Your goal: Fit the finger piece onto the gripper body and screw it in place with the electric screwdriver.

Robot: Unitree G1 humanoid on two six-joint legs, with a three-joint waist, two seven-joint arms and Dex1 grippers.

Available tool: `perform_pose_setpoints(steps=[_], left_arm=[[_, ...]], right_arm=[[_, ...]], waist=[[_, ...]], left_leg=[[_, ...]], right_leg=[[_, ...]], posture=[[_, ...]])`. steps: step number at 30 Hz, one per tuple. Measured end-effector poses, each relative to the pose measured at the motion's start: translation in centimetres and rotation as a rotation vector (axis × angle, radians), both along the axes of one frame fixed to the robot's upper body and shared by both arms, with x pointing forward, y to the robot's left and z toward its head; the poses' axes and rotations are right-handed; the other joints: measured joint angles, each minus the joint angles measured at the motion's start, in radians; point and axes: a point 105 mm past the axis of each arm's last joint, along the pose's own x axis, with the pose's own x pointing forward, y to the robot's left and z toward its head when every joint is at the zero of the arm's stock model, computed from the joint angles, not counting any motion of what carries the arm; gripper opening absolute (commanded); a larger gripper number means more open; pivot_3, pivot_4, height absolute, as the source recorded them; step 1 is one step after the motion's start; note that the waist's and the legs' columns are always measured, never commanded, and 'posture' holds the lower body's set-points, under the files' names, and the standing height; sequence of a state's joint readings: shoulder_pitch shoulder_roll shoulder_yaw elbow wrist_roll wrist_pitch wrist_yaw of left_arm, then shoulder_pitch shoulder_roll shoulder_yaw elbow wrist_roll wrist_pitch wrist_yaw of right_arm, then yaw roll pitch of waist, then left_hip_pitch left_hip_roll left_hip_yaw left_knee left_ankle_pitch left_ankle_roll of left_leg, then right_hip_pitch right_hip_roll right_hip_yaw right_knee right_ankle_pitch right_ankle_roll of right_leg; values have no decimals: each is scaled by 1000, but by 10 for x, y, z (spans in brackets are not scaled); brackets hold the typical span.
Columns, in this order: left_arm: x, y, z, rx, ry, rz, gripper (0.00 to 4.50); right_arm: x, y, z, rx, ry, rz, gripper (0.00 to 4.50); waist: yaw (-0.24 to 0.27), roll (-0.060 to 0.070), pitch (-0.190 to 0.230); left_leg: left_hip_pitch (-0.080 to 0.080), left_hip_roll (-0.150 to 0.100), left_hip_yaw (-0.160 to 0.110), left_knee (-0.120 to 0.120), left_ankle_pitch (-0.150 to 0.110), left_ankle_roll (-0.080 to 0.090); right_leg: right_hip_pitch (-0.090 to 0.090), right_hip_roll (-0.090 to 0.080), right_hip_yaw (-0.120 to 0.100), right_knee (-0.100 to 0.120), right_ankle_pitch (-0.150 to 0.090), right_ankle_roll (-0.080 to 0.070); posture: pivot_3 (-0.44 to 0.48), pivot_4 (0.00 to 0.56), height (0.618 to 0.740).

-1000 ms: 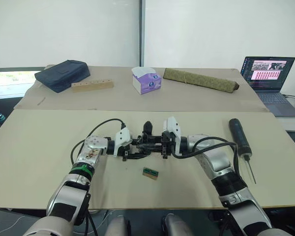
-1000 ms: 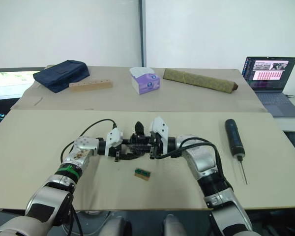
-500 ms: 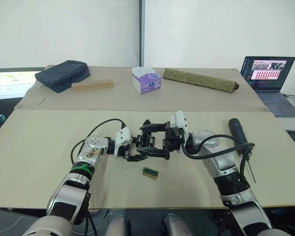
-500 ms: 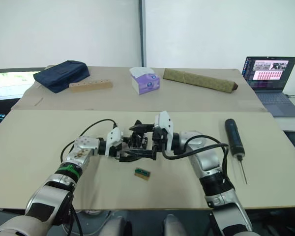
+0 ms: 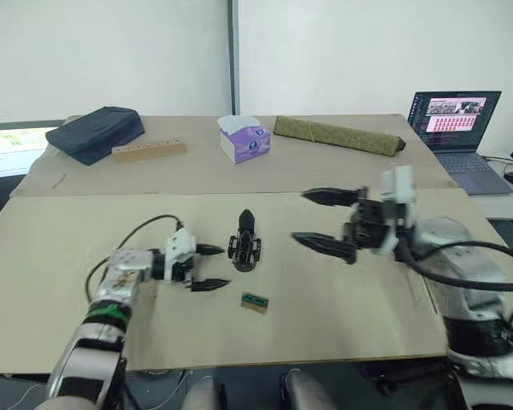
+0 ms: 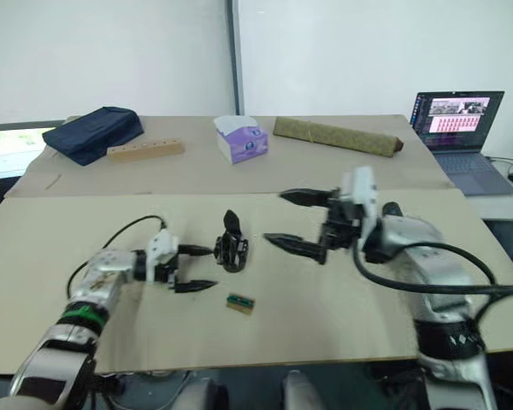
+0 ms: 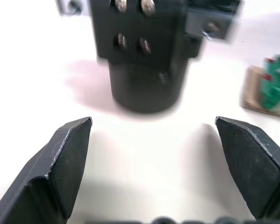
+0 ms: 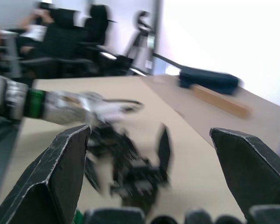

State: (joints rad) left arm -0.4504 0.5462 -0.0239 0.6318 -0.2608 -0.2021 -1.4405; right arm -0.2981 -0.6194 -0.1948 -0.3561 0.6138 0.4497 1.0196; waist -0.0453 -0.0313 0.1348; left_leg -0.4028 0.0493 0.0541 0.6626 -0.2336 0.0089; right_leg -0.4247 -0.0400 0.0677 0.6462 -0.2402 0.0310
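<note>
**Both grippers free, gripper body standing alone on the table**

The wide tan table [image 5: 342,299] carries the work. The robot's right gripper [image 5: 327,220], white-bodied with long black claws, hangs above the table with its fingers spread wide and nothing between them. The left gripper [image 5: 208,266] lies low by the table surface, its claws also parted and empty, pointing at the gripper body [image 5: 244,244], a small black assembly with a round cylindrical base and an upright pointed prong, which stands just beyond its fingertips. A small green-and-brown rectangular block [image 5: 255,301] lies near, towards the robot.

The electric screwdriver cannot be made out in these views, and whether the finger piece is already seated on the body cannot be told.

The gripper body looks rigid, light and top-heavy on its narrow base, so a sideways nudge would probably tip it. The round base, seen with its screw heads in the left wrist view [image 7: 144,51], seems the soundest hold: claws either side, low down, clear of the prong.
</note>
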Motion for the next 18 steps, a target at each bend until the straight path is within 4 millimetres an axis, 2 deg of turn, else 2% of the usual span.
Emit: perform_pose_setpoints(steps=[3, 9, 11, 13, 18], left_arm=[[-19, 14, 13, -38, -8, 1, 4470], [-35, 8, 88, -155, -176, -12, 4470], [-39, 4, 107, -185, -194, -16, 4470], [-42, 3, 116, -202, -191, -16, 4470], [-49, -4, 125, -208, -178, -55, 4470]], right_arm=[[-13, -37, -16, -2, 41, -194, 4500], [-59, -96, -47, 37, 97, -581, 4500], [-79, -107, -59, 51, 162, -643, 4500], [-90, -113, -68, 74, 197, -686, 4500], [-96, -124, -72, 125, 194, -800, 4500]], waist=[[8, 0, 2], [35, 0, 5], [34, 0, 5], [29, 0, 5], [12, 0, 5]], left_leg=[[-1, 0, 0, 0, 0, 0], [0, 0, 3, 0, 2, -2], [1, 0, 3, 0, 2, -2], [2, 0, 4, 0, 2, -2], [4, 1, 5, 0, 2, -2]], right_leg=[[-1, -2, 0, 0, 0, 0], [3, -5, 2, -5, -2, 7], [4, -5, 2, -5, -4, 10], [4, -4, 2, -5, -5, 10], [3, -3, 3, -4, -6, 7]], posture=[[0, 150, 740], [0, 150, 740], [0, 150, 740], [0, 150, 740], [0, 150, 740]])
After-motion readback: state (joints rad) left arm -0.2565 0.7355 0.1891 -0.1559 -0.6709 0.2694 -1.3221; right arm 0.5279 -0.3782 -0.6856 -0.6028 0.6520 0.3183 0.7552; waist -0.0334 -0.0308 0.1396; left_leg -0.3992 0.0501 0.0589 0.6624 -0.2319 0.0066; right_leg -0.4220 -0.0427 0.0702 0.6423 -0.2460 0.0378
